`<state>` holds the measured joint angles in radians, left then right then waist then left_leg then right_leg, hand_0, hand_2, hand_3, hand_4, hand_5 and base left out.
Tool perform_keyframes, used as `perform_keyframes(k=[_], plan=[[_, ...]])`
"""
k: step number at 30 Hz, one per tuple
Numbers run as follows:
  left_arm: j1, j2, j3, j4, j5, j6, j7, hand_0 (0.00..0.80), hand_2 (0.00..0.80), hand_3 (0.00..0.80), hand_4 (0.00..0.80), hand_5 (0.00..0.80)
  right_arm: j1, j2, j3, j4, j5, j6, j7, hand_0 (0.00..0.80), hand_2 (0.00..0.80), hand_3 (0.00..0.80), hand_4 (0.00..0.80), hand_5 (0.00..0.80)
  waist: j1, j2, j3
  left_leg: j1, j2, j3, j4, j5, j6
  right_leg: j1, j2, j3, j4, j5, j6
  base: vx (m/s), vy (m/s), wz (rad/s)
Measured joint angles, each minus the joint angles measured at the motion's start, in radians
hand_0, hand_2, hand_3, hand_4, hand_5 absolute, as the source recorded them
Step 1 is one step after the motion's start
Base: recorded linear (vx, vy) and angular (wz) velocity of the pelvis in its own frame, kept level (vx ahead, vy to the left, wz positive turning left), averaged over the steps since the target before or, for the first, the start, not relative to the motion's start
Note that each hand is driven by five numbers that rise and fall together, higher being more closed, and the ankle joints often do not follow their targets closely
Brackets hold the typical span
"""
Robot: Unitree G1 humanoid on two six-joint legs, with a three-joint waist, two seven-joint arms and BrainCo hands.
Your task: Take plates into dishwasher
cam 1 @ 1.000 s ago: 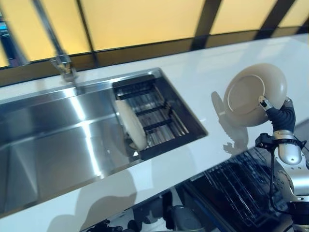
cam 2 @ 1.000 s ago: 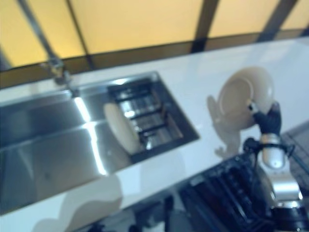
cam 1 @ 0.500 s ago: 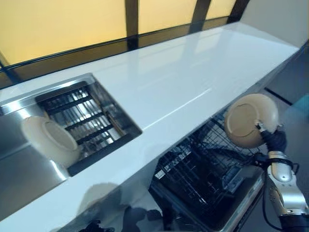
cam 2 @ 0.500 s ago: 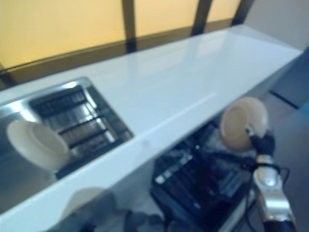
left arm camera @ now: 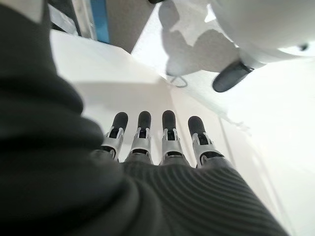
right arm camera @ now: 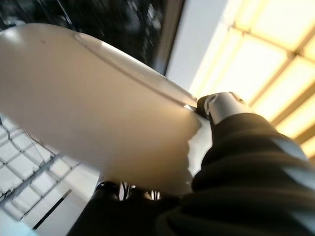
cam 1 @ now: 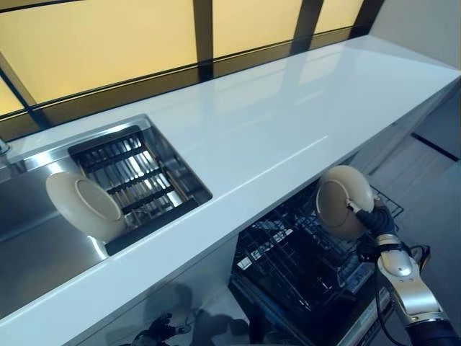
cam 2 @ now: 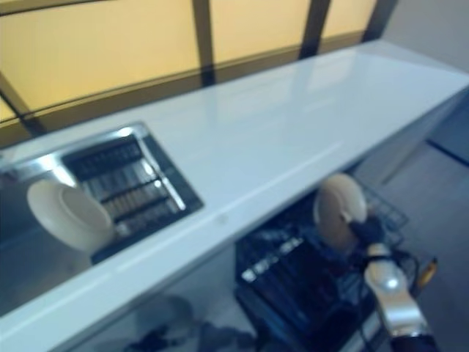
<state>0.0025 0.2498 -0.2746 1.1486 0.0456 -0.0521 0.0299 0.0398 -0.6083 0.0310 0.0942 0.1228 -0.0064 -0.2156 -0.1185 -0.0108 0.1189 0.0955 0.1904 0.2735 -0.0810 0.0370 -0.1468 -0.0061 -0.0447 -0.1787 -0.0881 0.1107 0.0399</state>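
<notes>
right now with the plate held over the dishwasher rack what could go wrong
The right hand pinches the plate by its rim only, so it could slip and drop onto the dishwasher rack. The plate is close under the countertop edge and might knock it. A second plate leans in the sink, still to fetch.

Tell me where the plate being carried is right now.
The plate is gripped on edge in the right robot hand, lower right in the eye views, over the open dishwasher rack below the countertop.

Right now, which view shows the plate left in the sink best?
The left eye view: the plate stands on edge by the sink rack, sharp and whole. The right eye view shows it too, but blurred. Neither wrist view shows it; the right wrist view shows only the held plate.
</notes>
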Motion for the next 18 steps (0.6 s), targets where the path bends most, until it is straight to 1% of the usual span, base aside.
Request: perform_keyframes(k=[2,6,11,18], plan=[[0.001,0.003,-0.006,0.000,0.000,0.001,0.000,0.000,0.000,0.000,0.000,0.000,-0.004,-0.002,0.023,0.006,-0.046,0.013,0.003,0.800,0.800,0.800,0.800,0.800,0.002,0.004,0.001,-0.003,-0.002,-0.005,0.001,0.002,-0.003,0.000,-0.003,-0.005,-0.002,-0.001,0.002,-0.048,-0.053,0.11],[-0.003,0.003,-0.007,-0.010,0.000,0.001,0.000,0.000,0.000,0.000,0.000,0.000,-0.018,-0.013,0.026,0.026,-0.136,0.013,0.019,0.800,0.800,0.800,0.800,0.800,0.011,0.019,0.010,-0.005,-0.005,-0.010,0.001,0.002,-0.002,0.002,-0.008,-0.015,-0.003,-0.003,0.005,-0.050,-0.034,0.05],[-0.020,0.003,-0.009,-0.023,0.001,0.001,-0.001,0.000,0.000,0.000,0.000,0.000,-0.025,-0.077,0.037,0.029,-0.204,0.013,0.046,0.800,0.800,0.800,0.800,0.800,0.011,0.041,0.024,-0.021,-0.005,-0.032,0.006,0.003,0.007,0.002,-0.010,-0.034,-0.003,-0.005,0.006,-0.041,-0.029,0.12],[-0.025,0.003,-0.009,-0.029,0.002,0.009,-0.001,0.000,0.000,0.000,0.000,0.000,-0.026,-0.077,0.086,0.044,-0.308,0.011,0.076,0.800,0.800,0.800,0.800,0.800,0.014,0.049,0.037,-0.025,-0.006,-0.037,0.006,0.003,0.006,0.002,-0.012,-0.040,-0.003,-0.006,0.007,-0.028,-0.010,0.03]])
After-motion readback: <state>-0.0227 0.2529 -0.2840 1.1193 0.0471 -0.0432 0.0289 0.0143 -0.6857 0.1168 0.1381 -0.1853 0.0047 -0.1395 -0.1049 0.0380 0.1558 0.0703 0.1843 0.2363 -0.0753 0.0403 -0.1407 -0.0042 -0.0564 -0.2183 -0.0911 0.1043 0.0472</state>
